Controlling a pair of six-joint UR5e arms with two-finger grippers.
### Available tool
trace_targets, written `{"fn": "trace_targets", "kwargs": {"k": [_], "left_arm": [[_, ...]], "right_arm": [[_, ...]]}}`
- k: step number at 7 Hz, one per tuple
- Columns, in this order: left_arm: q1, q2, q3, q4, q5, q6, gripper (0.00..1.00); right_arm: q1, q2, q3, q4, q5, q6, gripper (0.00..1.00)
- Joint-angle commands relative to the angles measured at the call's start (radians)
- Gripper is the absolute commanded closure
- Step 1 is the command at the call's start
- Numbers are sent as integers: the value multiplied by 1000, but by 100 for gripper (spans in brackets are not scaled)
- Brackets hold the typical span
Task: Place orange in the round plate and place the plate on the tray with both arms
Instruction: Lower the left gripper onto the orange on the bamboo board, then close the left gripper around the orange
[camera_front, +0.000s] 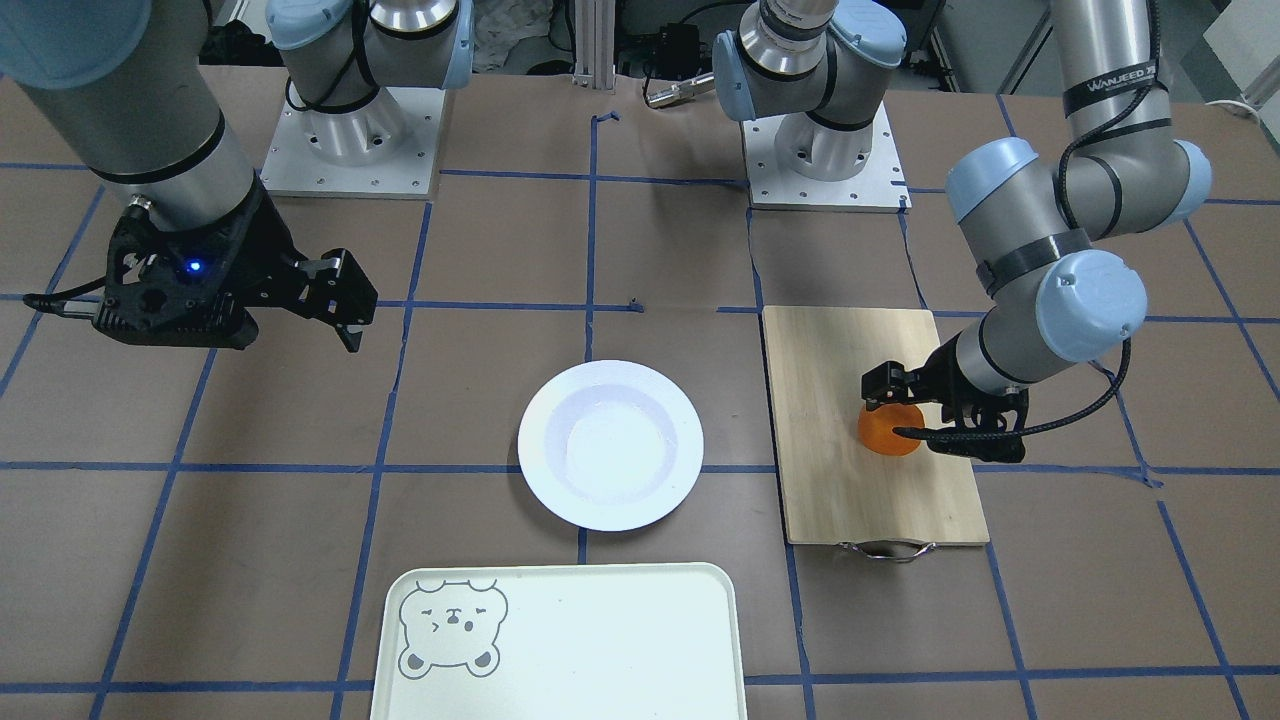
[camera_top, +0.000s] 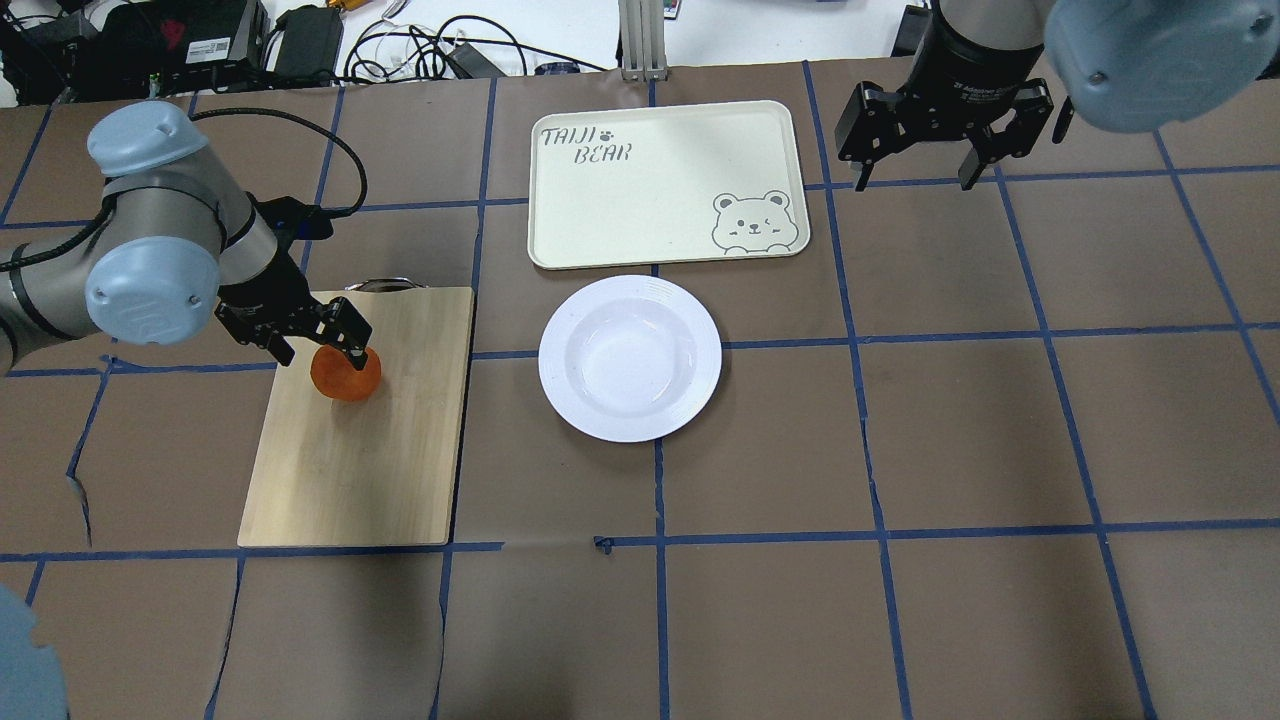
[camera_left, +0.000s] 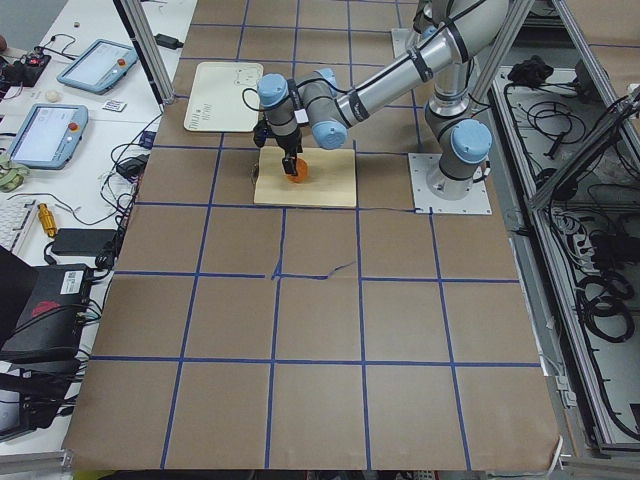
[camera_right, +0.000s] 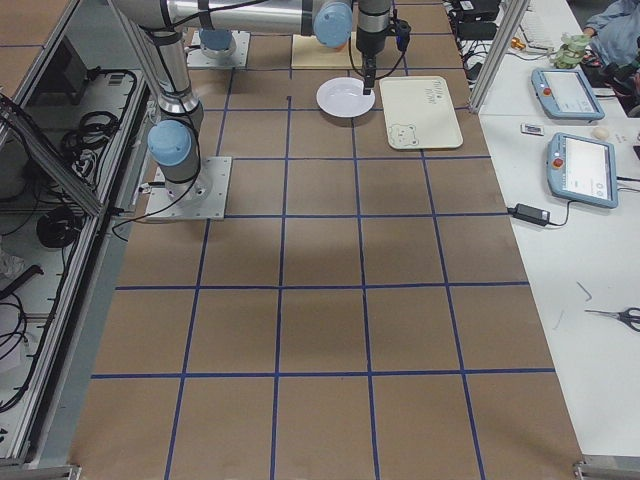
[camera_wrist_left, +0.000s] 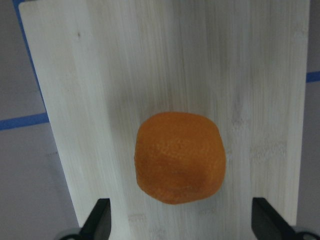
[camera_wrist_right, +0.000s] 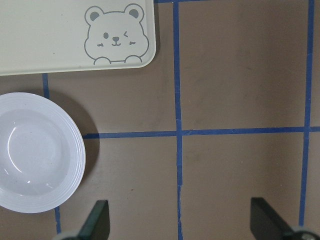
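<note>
The orange (camera_top: 345, 375) lies on a wooden cutting board, also plain in the left wrist view (camera_wrist_left: 180, 157). My left gripper (camera_top: 322, 352) hangs open right over it, one finger on each side and clear gaps between fingers and fruit. The round plate (camera_top: 630, 358) is white, empty and flat on the table's middle (camera_front: 610, 445). Just beyond it lies the cream tray (camera_top: 650, 190) with its bear face. My right gripper (camera_top: 914, 180) hovers open and empty above the table, to the right of the tray. Its wrist camera looks down on the plate (camera_wrist_right: 35, 150) and the tray's bear corner (camera_wrist_right: 50, 35).
The wooden cutting board (camera_top: 380, 450) with a metal handle (camera_front: 885, 549) lies left of the plate. Brown table paper with blue tape lines covers the table. Both arm bases (camera_front: 350, 140) stand at the robot's edge. Cables and devices sit past the tray.
</note>
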Motion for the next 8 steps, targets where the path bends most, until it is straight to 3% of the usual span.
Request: {"fn": "trace_targets", "kwargs": {"k": [1, 2, 3, 4, 5, 7, 8], "left_arm": [[0, -34, -4, 29, -2, -1, 0], [0, -45, -4, 38, -2, 1, 0], [0, -51, -4, 38, -4, -1, 23], [0, -56, -4, 38, -4, 1, 63], [0, -57, -1, 38, -2, 1, 94], [-17, -22, 29, 38, -4, -42, 97], [-46, -30, 90, 32, -10, -133, 97]], "right_arm": [[0, 0, 1, -1, 0, 0, 0], [0, 0, 1, -1, 0, 0, 0], [0, 0, 1, 0, 0, 0, 0], [0, 1, 1, 0, 0, 0, 0], [0, 0, 1, 0, 0, 0, 0], [0, 1, 1, 0, 0, 0, 0], [0, 1, 1, 0, 0, 0, 0]]}}
